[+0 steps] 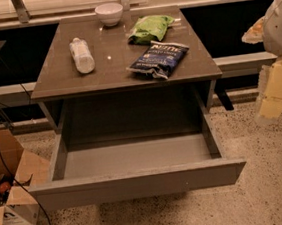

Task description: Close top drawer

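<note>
Speckled terrazzo floor (pixel 262 192) fills the lower part of the camera view. On it stands a grey cabinet (pixel 121 69) with a flat, glossy top.

The top drawer (pixel 138 183) is pulled far out of the cabinet toward the camera. Its plain, handle-less front lies nearest the viewer, its two side walls run back under the cabinet top, and its smooth grey inner bottom is exposed.

An open cardboard box (pixel 12 201) sits on the floor just left of the drawer front, with a black cable (pixel 19 183) running across it.

At the right edge, the robot's white arm (pixel 281 22) enters the view. The pale yellowish gripper (pixel 274 94) hangs below it, right of the cabinet and apart from the drawer. It is spread wide open.

On the cabinet top:
- A dark blue snack bag (pixel 158 59) lies near the front right.
- A green bag (pixel 151 28) lies just behind it.
- A white bottle (pixel 81 55) lies on its side at left.
- A white bowl (pixel 109 13) stands at the rear edge.
</note>
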`<action>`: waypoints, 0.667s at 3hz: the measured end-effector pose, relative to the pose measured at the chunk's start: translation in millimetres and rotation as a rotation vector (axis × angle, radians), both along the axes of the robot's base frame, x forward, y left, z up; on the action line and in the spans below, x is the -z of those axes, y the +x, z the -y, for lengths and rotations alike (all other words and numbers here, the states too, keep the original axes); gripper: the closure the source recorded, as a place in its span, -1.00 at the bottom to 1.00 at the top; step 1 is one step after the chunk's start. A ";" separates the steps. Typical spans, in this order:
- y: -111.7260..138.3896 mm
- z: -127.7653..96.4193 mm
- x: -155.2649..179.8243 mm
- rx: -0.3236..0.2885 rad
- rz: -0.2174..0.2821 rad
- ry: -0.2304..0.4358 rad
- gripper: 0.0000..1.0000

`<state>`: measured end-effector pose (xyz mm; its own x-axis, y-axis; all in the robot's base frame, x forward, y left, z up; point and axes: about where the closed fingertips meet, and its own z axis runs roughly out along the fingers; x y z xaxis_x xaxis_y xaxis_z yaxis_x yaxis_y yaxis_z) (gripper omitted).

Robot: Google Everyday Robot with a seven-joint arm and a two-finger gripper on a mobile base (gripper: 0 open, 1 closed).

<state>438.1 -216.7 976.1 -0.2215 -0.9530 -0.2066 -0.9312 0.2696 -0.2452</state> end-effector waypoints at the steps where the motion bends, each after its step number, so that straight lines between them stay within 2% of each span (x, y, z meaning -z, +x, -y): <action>1: 0.0 0.0 0.0 0.000 0.000 0.000 -1.00; 2: -0.1 -0.4 -0.2 0.000 0.002 0.001 -0.88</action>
